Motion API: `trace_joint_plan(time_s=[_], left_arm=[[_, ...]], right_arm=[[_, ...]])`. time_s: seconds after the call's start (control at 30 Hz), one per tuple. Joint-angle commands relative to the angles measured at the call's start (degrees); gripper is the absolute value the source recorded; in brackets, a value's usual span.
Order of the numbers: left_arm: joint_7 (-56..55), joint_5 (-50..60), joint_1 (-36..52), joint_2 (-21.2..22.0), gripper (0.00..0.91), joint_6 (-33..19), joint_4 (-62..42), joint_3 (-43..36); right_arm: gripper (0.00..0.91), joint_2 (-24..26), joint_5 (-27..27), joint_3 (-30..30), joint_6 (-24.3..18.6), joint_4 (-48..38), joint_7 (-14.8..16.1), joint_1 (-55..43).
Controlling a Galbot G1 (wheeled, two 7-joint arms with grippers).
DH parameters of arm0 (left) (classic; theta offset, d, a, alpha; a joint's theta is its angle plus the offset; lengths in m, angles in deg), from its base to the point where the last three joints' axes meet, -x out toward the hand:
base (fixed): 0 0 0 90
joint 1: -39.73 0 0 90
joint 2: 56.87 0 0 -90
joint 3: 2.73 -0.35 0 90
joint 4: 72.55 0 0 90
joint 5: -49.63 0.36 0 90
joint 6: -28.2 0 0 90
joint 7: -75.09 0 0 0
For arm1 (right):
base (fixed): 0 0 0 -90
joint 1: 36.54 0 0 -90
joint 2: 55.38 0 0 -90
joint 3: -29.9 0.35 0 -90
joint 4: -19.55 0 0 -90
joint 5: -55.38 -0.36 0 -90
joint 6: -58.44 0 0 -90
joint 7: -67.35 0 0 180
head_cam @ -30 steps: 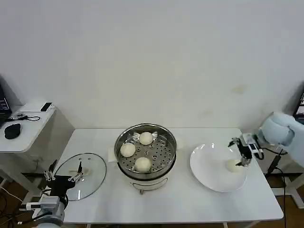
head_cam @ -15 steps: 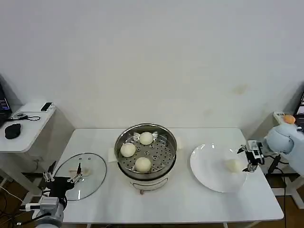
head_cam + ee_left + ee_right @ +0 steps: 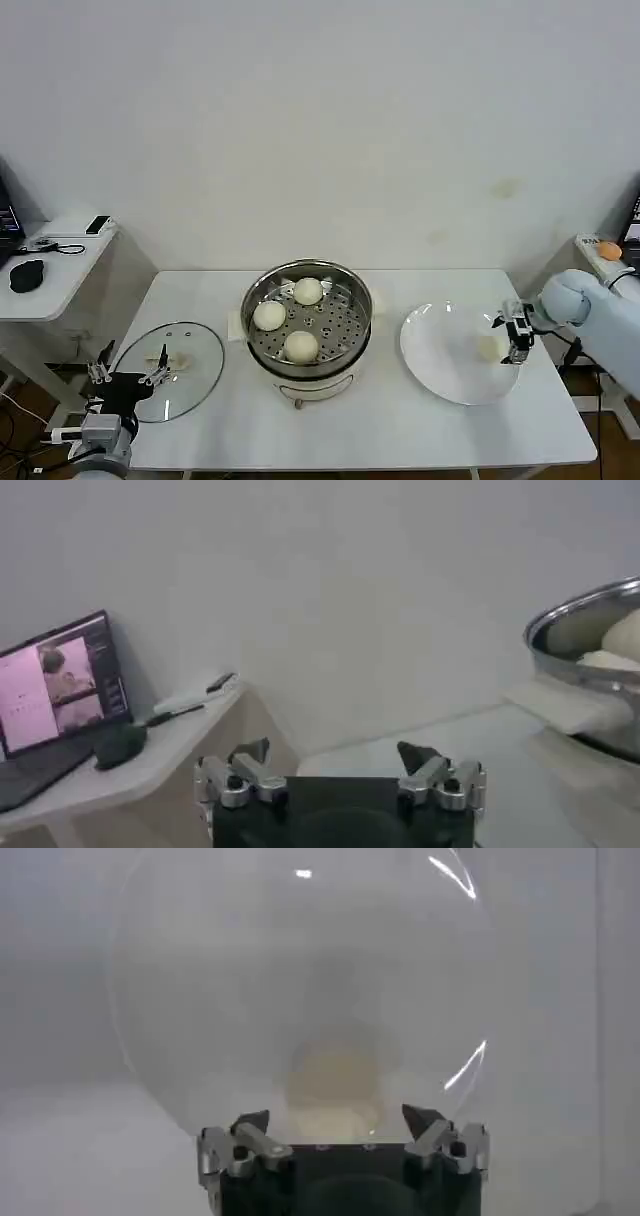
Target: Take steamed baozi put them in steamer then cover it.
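The steamer stands mid-table with three steamed baozi on its perforated tray. A fourth baozi lies on the white plate at the right. My right gripper hangs open just beside that bun at the plate's right rim. In the right wrist view the bun sits just ahead of the open gripper, on the plate. My left gripper waits open at the table's left front, beside the glass lid. The left wrist view shows that gripper open, with the steamer far off.
A side table with a mouse and cables stands at the left, and a laptop sits on it. The table's right edge runs close behind my right gripper. Bare tabletop lies in front of the steamer.
My right gripper swung from above the plate's bun out past the right rim, then came back in low beside the bun. The left arm barely shifted.
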Motion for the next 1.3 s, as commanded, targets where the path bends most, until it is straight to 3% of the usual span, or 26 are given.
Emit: trace_joint_plan(time_s=[0.03,0.57,0.77,0.9,1.03,1.3], left_arm=[[0.0,-0.1,-0.1,-0.1,0.907,0.0,-0.1,0.1],[-0.1,-0.1,-0.1,0.2,0.907,0.0,-0.2,0.1],[0.0,-0.2,-0.4,0.2,0.907,-0.1,0.1,0.5],[-0.1,-0.2,-0.5,0.2,0.907,0.0,0.4,0.7],[-0.1,-0.2,-0.2,0.4,0.907,0.0,0.8,0.6],[-0.1,0.5,0.5,0.8,0.907,0.1,0.8,-1.0]], right_arm=[[0.877,-2.9,1.8,0.5,0.2,-3.5,0.2,0.7],[0.685,-3.9,2.3,0.7,0.3,-4.8,0.7,0.3],[0.665,-3.6,2.0,0.5,0.6,-4.2,1.0,-0.4],[0.665,-1.8,-0.1,-1.8,1.5,-0.7,1.6,-3.3],[0.665,1.6,-3.0,-7.8,2.6,4.0,1.9,-9.5],[0.665,4.1,-13.0,-14.4,7.4,13.9,1.5,-21.7]])
